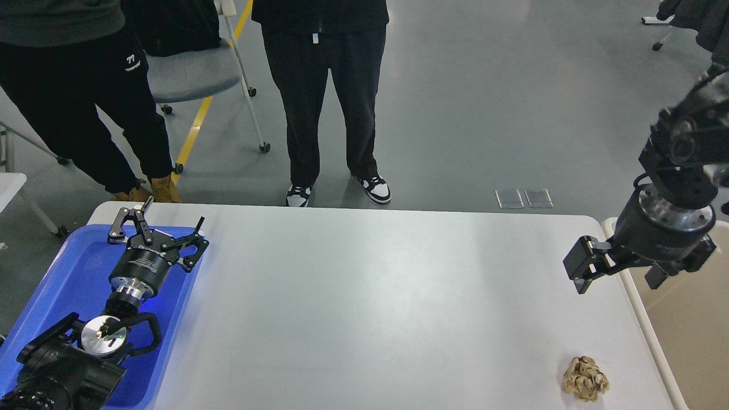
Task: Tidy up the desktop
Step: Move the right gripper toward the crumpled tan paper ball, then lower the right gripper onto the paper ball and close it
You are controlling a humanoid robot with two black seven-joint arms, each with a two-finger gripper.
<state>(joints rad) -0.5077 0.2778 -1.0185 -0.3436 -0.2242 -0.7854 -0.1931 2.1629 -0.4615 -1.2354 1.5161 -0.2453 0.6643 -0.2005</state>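
Note:
The white desktop [364, 296] fills the middle of the head view. A crumpled tan paper ball [585, 378] lies on it near the front right corner. My right gripper [618, 273] hangs above the desktop's right edge, well behind the ball, with its two black fingers spread apart and nothing between them. My left gripper [159, 228] is open and empty over the far end of the blue tray [68, 273] at the desktop's left side.
A beige bin [695, 341] stands just past the desktop's right edge. Two people stand behind the table, one at the far middle edge [327, 97] and one at the far left [74, 97]. A grey wheeled chair [188, 74] is between them.

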